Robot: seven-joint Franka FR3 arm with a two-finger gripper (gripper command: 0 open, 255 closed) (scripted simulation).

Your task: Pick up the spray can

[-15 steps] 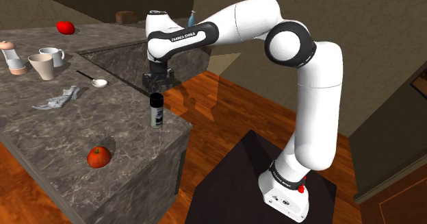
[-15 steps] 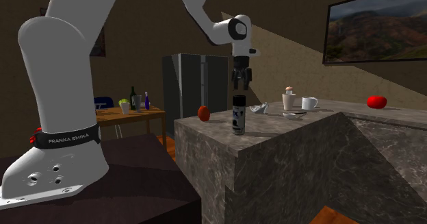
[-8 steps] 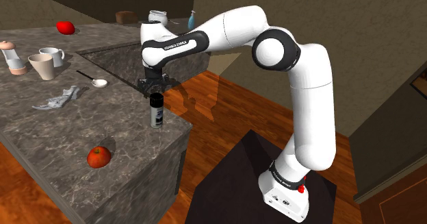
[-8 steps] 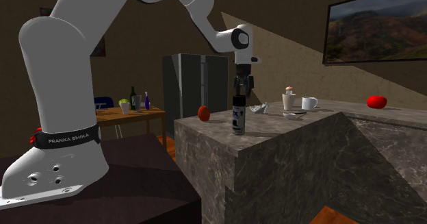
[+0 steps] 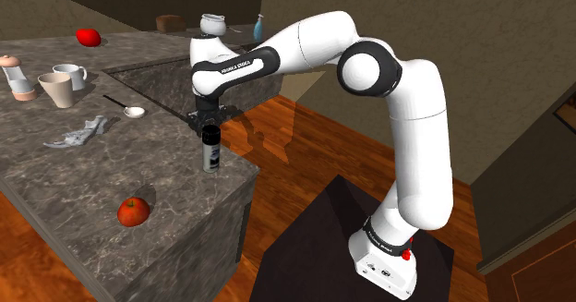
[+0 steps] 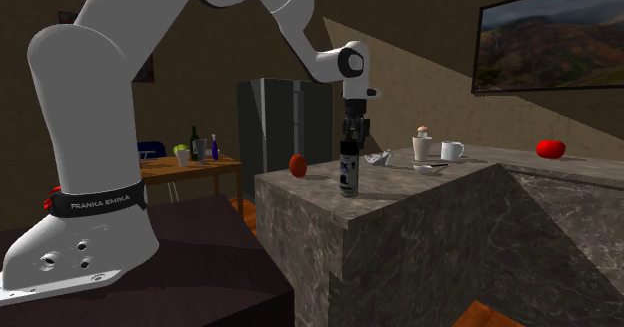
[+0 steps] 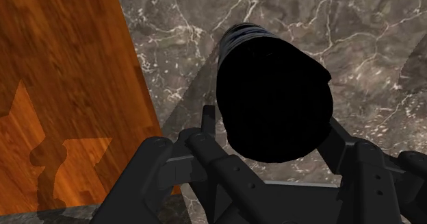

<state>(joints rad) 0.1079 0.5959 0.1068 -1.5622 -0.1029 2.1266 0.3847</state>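
Spray can [image 5: 211,151] stands upright near the edge of the marble surface [image 5: 111,166], directly beneath the end effector [image 5: 209,121], whose fingers are spread either side of the cap; approach step judged in hand, next move requires lowering around the body, then closing.

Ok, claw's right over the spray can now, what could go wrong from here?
The claw reaches only the top of the spray can; closing this high may tip it or slip off.
The can stands near the counter edge above the wooden floor; a knock could send it over.
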